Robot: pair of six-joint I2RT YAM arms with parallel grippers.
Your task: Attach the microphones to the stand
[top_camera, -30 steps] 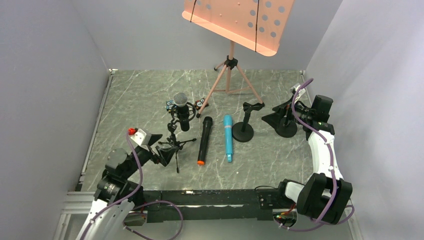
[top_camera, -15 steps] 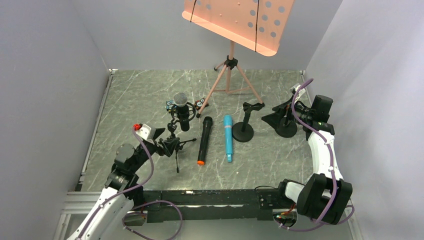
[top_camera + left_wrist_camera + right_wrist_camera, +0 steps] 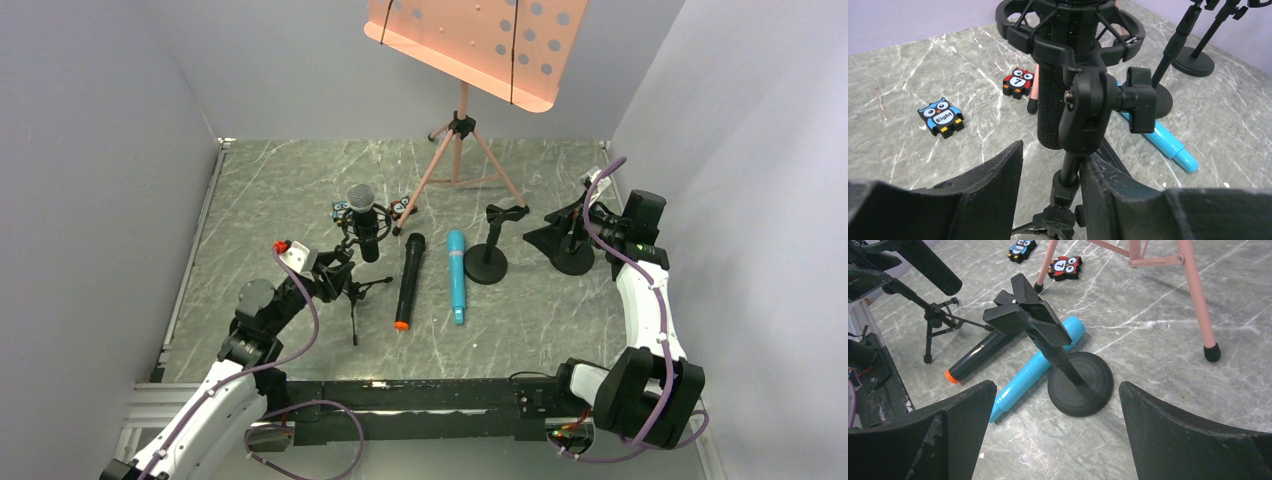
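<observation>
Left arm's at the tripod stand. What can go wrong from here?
1. The left gripper has its fingers either side of the tripod stand at its thin pole. The silver-mesh microphone sits high in the mount, so an off-centre squeeze may tip it.
2. The orange-capped microphone lies right beside a tripod leg; a dragged stand could send it rolling.

Grey tabletop veined white; turquoise microphone; black microphone with orange cap; salmon-pink music stand; blue owl block; red owl block.
</observation>
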